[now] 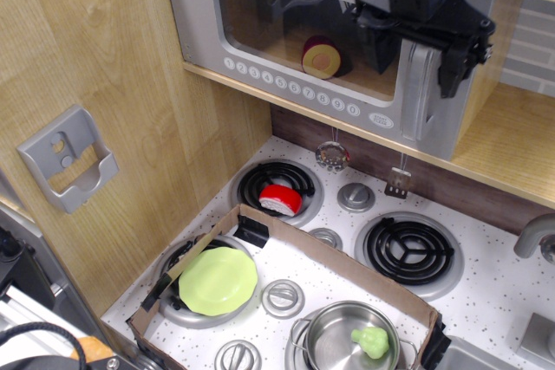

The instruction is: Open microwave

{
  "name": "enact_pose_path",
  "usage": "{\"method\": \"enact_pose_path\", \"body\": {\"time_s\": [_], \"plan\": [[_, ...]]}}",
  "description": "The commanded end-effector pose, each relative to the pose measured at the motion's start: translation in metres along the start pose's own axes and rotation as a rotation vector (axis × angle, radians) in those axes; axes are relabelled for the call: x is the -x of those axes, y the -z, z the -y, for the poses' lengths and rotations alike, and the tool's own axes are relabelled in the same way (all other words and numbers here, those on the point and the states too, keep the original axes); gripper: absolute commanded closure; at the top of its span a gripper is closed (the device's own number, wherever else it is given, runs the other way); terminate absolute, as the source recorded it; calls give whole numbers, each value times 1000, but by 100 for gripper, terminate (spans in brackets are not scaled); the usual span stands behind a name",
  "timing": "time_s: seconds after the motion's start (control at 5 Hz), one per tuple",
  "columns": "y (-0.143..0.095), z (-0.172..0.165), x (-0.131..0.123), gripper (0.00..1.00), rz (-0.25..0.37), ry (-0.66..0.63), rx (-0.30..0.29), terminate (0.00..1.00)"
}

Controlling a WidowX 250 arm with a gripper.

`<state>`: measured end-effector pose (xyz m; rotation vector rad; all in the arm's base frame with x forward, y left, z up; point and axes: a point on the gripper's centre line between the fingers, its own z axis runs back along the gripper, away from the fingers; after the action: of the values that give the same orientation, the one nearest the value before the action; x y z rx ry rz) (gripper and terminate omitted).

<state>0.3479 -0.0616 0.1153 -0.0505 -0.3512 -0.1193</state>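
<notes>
Gripper (416, 58) at the microwave (260, 15) handle (420, 97), upper right of the frame.

Black fingers hang spread wide, one on each side of the silver vertical handle, clamping nothing; whether they touch it cannot be told. The microwave fills the top of the frame on a wooden shelf, door shut, a round yellow-and-maroon toy (323, 56) behind its window. Below lie the stove burners, a red-and-white piece (281, 199) on one, and a cardboard tray (347, 266) holding a green plate (218, 281) and a steel pot (345, 337). Open shelf sits right of the handle.
</notes>
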Motion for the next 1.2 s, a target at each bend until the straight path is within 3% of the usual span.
{"method": "enact_pose_path", "body": {"time_s": [0.0,0.2,0.4,1.0], "plan": [[-9,0,-17,0,62,12,20,0],[-8,-1,-15,100,67,17,9,0],[-7,-3,-9,100,71,3,4,0],[-17,-15,47,100,8,-141,-71,0]]}}
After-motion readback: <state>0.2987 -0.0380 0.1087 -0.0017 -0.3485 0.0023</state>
